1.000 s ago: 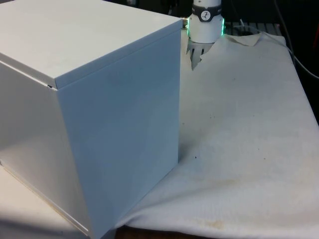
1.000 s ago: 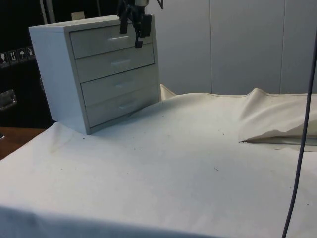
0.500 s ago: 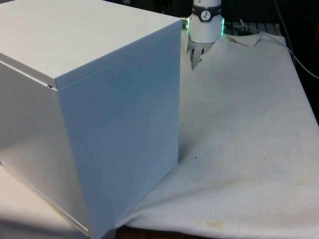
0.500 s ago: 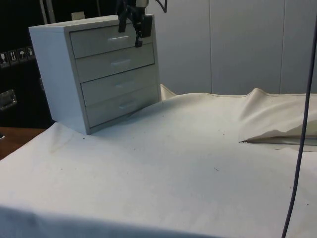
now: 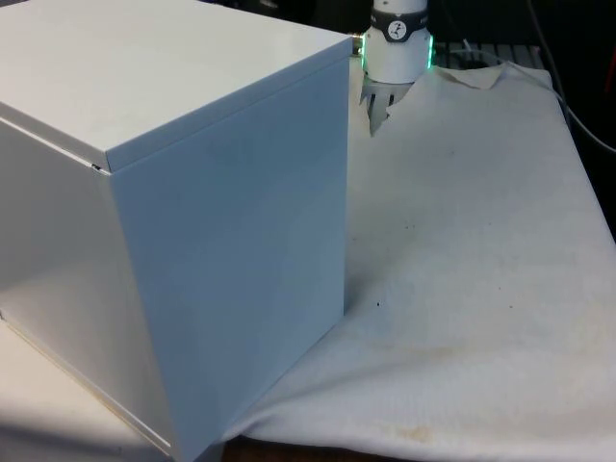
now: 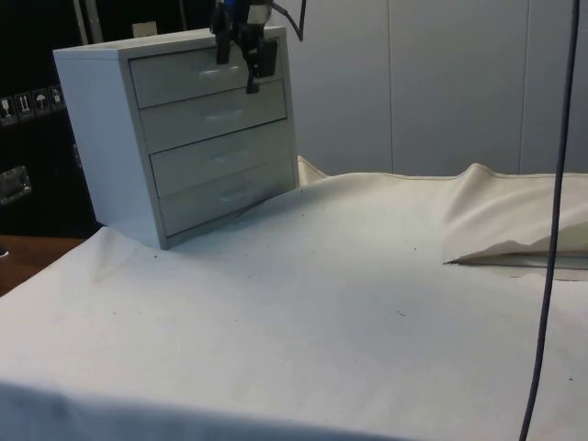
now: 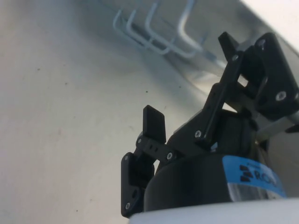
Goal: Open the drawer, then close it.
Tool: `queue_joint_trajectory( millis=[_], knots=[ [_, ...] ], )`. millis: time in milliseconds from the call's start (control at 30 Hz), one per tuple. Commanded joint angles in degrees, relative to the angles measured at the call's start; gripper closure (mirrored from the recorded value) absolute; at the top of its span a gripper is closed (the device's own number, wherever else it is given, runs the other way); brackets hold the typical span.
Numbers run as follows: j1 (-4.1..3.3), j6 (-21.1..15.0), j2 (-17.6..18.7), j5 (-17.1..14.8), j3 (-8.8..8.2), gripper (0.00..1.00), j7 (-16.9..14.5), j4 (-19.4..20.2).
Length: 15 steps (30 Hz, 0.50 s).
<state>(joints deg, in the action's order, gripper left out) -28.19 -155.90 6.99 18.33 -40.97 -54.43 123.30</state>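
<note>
Front cam: close on chest of drawers (image 5: 173,221), seeing its plain panels; arm at 12 o'clock. Side cam: farther back across table (image 6: 303,312), chest at 10 o'clock, drawer fronts visible. Wrist cam: close behind end effector (image 7: 196,93). Front and side share chest, cloth.

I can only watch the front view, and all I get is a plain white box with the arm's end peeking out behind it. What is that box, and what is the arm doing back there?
Observer: It is a chest of drawers. The side view shows its face, with four drawers stacked one above another, each with a small handle.
Operator: Has any of them been pulled out?
Observer: No, all four fronts sit flush. The gripper hangs in front of the top drawer, close to its handle.
Operator: Is it holding the handle?
Observer: In the wrist view the fingers stand apart with nothing between them.
</note>
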Motion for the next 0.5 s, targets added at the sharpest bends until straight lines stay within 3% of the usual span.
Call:
queue_joint_trajectory(
  millis=[0, 200, 467],
  knots=[
    [0.29, -0.9, 0.5, -0.3, 0.00, 0.00, -0.5, -0.3],
    [0.17, -1.0, 1.6, 0.0, -0.46, 0.00, 0.0, -0.8],
    [0.29, -2.3, 2.5, -1.0, 0.52, 0.00, -0.3, -0.6]
  ],
)
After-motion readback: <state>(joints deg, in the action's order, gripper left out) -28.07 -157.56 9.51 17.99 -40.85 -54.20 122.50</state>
